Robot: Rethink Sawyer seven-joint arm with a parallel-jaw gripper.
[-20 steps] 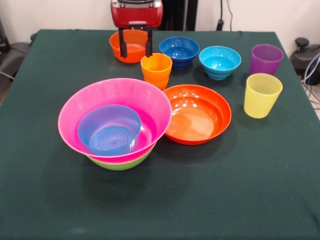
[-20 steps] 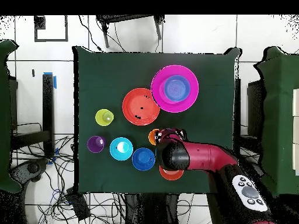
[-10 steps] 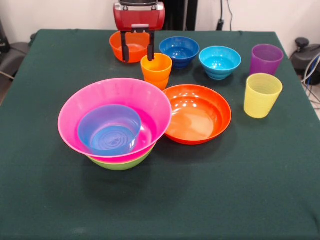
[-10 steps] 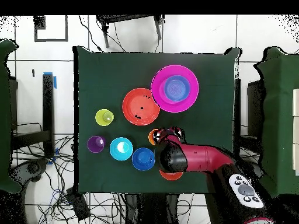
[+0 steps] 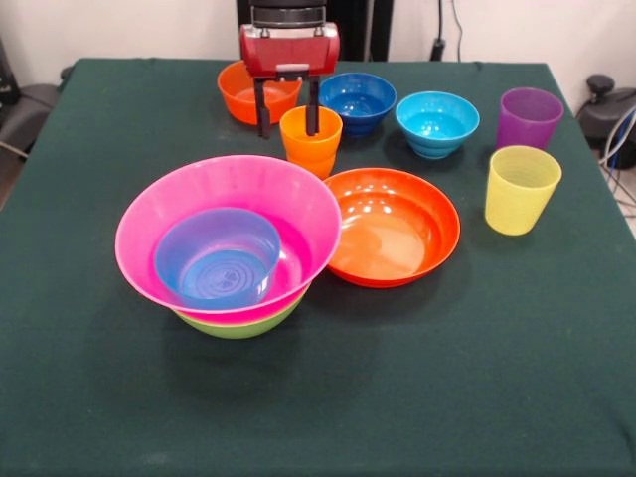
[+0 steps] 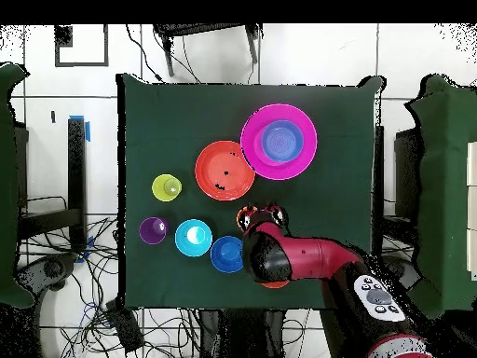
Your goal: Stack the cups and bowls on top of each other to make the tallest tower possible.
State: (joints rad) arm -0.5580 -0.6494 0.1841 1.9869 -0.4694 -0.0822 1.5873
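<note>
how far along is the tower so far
Early. Done: the pink bowl sits in the lime green bowl and holds a small blue bowl. In hand: the open gripper straddles the orange cup's rim. Left: every other cup and bowl.

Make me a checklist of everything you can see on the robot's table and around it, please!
Surface: green cloth table, flat.
Tower: blue bowl nested in big pink bowl, on lime green bowl.
Loose bowls: shallow orange bowl; small orange bowl, dark blue bowl and cyan bowl in the back row.
Cups: orange cup, yellow cup, purple cup, all upright.
Clutter: nothing seen.
Gripper: gripper open, fingers straddling the orange cup's near-left rim.
Cables: tangle on the floor.
Surroundings: white tiled floor, dark furniture.
</note>
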